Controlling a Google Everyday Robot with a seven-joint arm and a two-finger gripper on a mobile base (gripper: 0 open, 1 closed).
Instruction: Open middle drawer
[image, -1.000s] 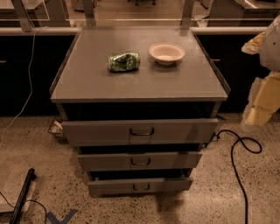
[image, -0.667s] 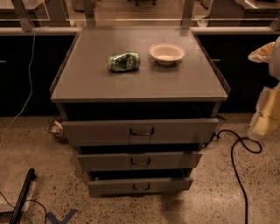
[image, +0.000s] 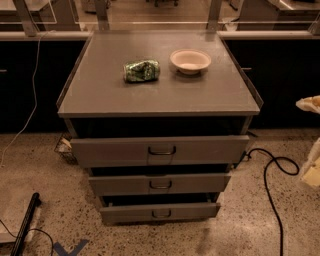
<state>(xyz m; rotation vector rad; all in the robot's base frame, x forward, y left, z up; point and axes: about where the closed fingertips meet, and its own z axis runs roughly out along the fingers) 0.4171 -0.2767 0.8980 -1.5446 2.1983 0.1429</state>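
So the grey tabletop (image: 100, 95) and the three drawers under it look exactly like they did a second ago, nothing budged. The top drawer (image: 110, 150) is the biggest front. The middle drawer (image: 200, 183) sits right below it, dark gap above, with its little loop handle (image: 160, 185) dead centre and nothing touching it. The bottom drawer (image: 130, 214) is the narrowest.

What did change is the robot: its cream arm (image: 309, 104) has slid off toward the right edge, so much less of it shows than before. The claw (image: 313, 172) hangs low at that same edge, well apart from the drawers, and it's wide open.

A black cable (image: 267, 200) loops on the floor by the right side. Up top, the white bowl (image: 190, 60) and the crushed green can (image: 142, 70) sit near each other, same spots as before.
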